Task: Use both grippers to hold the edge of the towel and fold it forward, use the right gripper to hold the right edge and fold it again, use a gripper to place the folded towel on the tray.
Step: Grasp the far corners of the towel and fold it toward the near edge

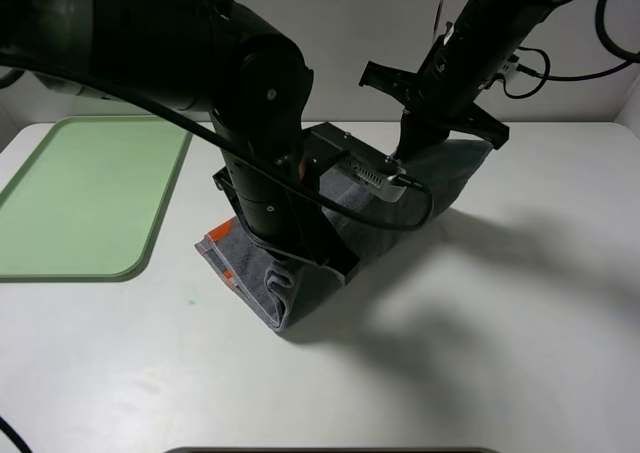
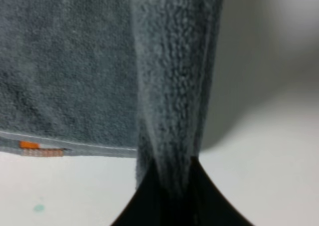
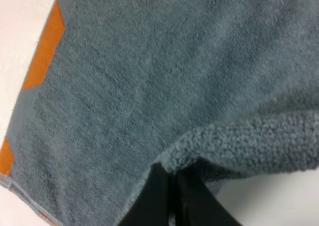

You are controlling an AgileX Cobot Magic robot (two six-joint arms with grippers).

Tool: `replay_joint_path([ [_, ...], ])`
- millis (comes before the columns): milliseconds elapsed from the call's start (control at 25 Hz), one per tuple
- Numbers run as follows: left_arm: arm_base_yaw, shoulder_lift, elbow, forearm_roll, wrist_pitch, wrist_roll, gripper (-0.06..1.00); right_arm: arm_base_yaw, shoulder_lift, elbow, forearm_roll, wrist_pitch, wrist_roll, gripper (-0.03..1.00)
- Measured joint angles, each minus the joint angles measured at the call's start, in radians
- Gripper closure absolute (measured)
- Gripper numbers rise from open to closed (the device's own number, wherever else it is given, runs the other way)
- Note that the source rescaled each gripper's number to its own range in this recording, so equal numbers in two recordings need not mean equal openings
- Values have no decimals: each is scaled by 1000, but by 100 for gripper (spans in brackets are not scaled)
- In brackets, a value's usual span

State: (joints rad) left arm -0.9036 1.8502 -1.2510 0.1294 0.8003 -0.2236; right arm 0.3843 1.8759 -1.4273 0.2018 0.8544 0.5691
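The grey towel [image 1: 252, 268] lies in the middle of the white tabletop [image 1: 500, 323], partly lifted and bunched under both arms. In the high view its long axis runs on a diagonal, from the near-left end, which points toward the front of the tabletop, up to the far-right end beneath the right arm. The near-left end carries orange marks [image 1: 214, 239] along its hem and rests flat on the tabletop. The far-right end is raised and drapes down in a slack sheet.

The left claw [image 2: 172, 186] is closed on the towel. Its two dark fingers [image 2: 142, 206] pinch a thick upright fold of pile that rises straight out from between them. Beside that fold the rest of the cloth lies flat, its hem bearing a small orange label [image 2: 29, 144].

The right claw [image 3: 169, 196] is also closed on the towel, and a rolled edge of the cloth bulges just past its fingertips. Beyond it the towel spreads wide, with an orange stripe [image 3: 45, 46] along one edge.

The light green tray [image 1: 90, 193] sits on the left side of the tabletop, near the towel's near-left end but not touching it.
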Motion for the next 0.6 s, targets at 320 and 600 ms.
replay_joint_path([
  [320, 77, 0, 0, 0, 9, 27, 94, 27, 78, -94, -10, 14, 0, 97],
  [600, 153, 0, 0, -5, -1, 72, 94, 27, 134, -152, -2, 19, 0, 97],
])
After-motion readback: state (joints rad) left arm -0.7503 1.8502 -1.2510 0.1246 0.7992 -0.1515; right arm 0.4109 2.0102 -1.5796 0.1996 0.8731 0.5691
